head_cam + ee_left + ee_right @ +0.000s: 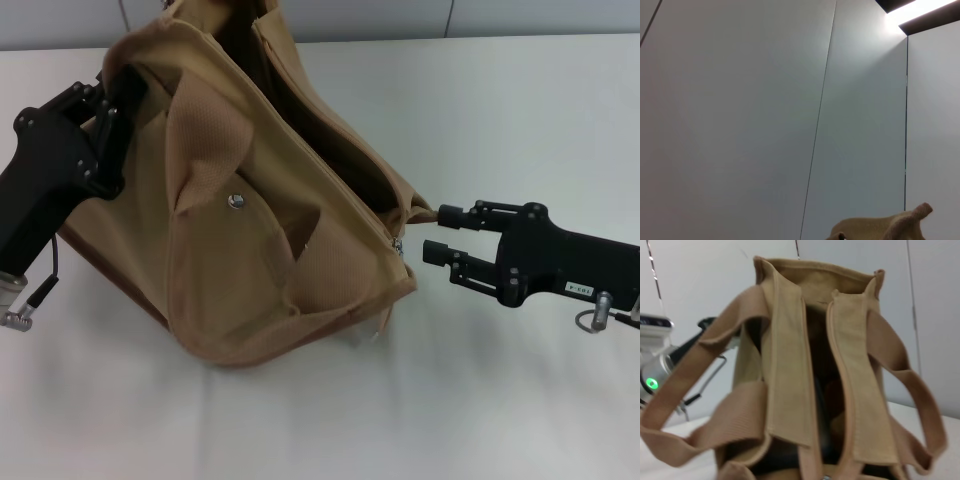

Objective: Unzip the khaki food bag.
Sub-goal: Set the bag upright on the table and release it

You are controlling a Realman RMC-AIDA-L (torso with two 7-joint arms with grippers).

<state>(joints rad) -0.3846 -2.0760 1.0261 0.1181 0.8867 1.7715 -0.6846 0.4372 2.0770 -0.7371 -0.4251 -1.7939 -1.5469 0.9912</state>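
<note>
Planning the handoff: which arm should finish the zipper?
Right. Its open pincer sits just off the bag's zipper end, where the pull hangs. The left pincer is at the far corner, apparently bracing it.

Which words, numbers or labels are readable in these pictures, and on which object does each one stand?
No text can be read with certainty.
Right gripper: a small white label on its black body, print too small to read.
Bag: no brand or label visible; only a plain silver snap.
Left gripper: no marking visible.
</note>
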